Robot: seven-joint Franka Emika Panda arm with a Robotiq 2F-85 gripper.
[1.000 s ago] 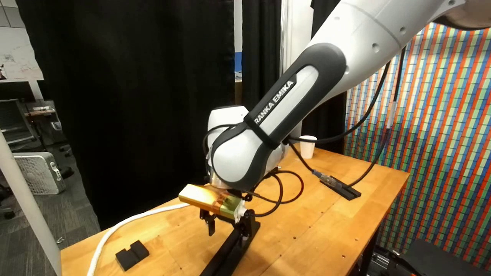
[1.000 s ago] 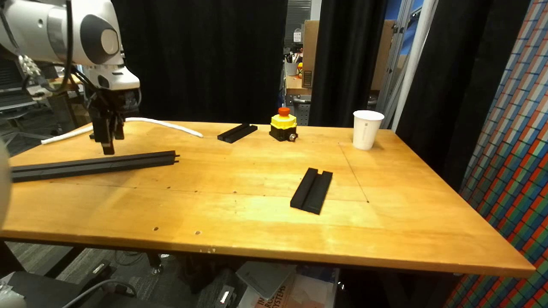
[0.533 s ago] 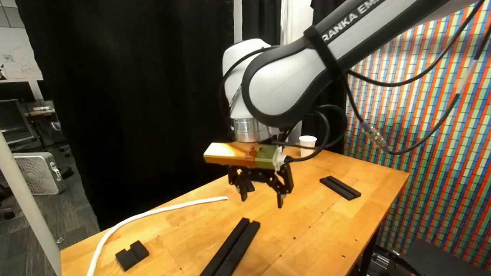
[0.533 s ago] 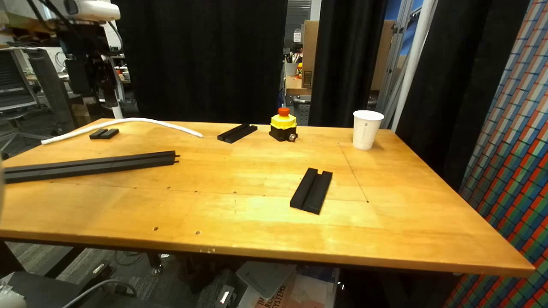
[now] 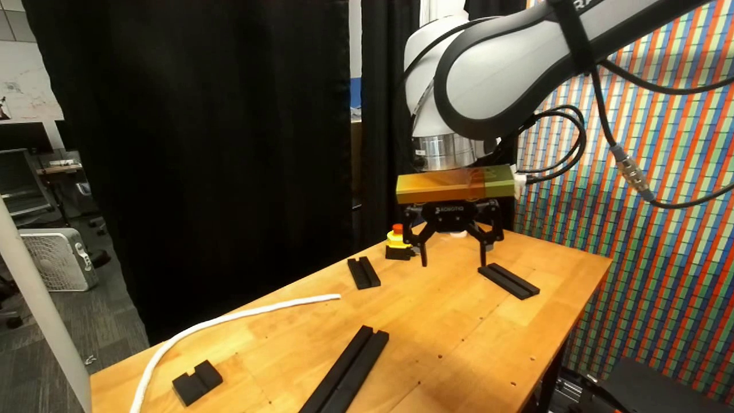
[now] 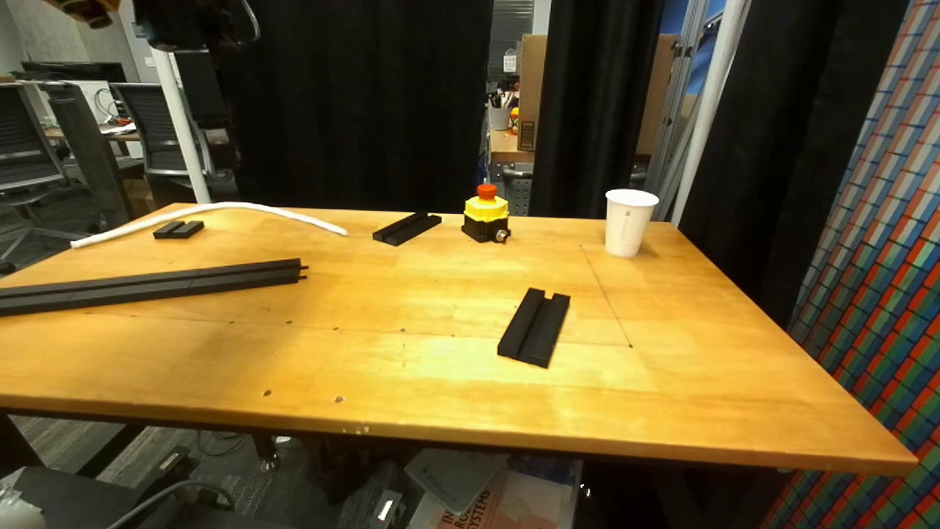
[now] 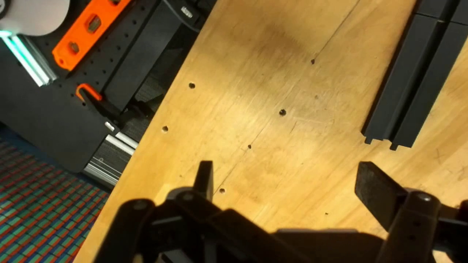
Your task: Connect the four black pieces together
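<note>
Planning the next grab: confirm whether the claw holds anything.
No: the claw stands open in the wrist view, tabletop showing between its fingers.

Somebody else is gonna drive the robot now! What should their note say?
End effector: open, empty, above the table.
Black strip: flat on the table.
Loose: one black bar near the red button, a second black bar off by itself.
Done: at least two pieces look joined into the strip.
Left: both loose bars, probably joined at the strip's prongs.
</note>
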